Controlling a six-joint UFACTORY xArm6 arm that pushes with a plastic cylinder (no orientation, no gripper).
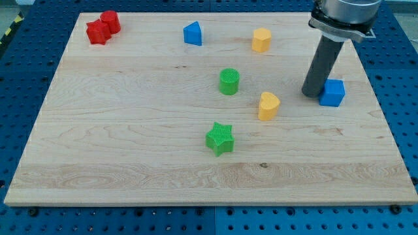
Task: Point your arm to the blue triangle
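The blue triangle [192, 33] sits near the view's top, left of centre, on the wooden board [130, 130]. My tip [311, 94] is at the view's right, far from the blue triangle, and stands right beside a blue cube [332, 93], touching or nearly touching its left side. The dark rod rises from the tip toward the view's top right.
A red star [97, 32] and a red cylinder [110, 21] sit together at top left. A yellow block [261, 40] is at top right of centre. A green cylinder [229, 81], a yellow heart-like block [268, 106] and a green star [220, 138] lie mid-board.
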